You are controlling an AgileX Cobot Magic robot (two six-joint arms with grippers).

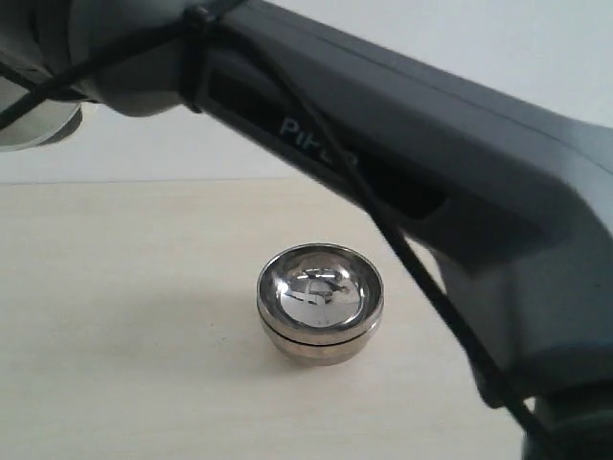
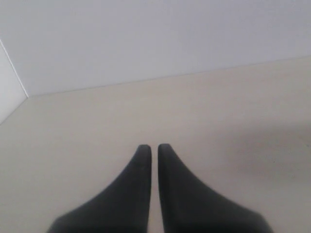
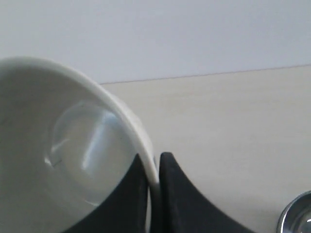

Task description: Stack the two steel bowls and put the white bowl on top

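In the exterior view the two steel bowls point(image 1: 320, 302) stand nested as one stack on the pale tabletop, two rims showing one above the other. The right wrist view catches a sliver of the steel rim point(image 3: 297, 217) at its corner. My right gripper point(image 3: 154, 167) is shut on the rim of the white bowl point(image 3: 63, 160), one finger inside and one outside, and holds it above the table. A pale round shape point(image 1: 34, 125) at the end of the right arm, up and left of the stack, looks like that bowl. My left gripper point(image 2: 154, 148) is shut over bare table, holding nothing.
The right arm's grey link point(image 1: 412, 163) crosses the exterior view diagonally, close to the camera, with a black cable point(image 1: 421, 278) along it. It hides the table's right side. A white wall point(image 2: 146, 43) bounds the far table edge, with a side wall point(image 2: 7, 92) at the corner.
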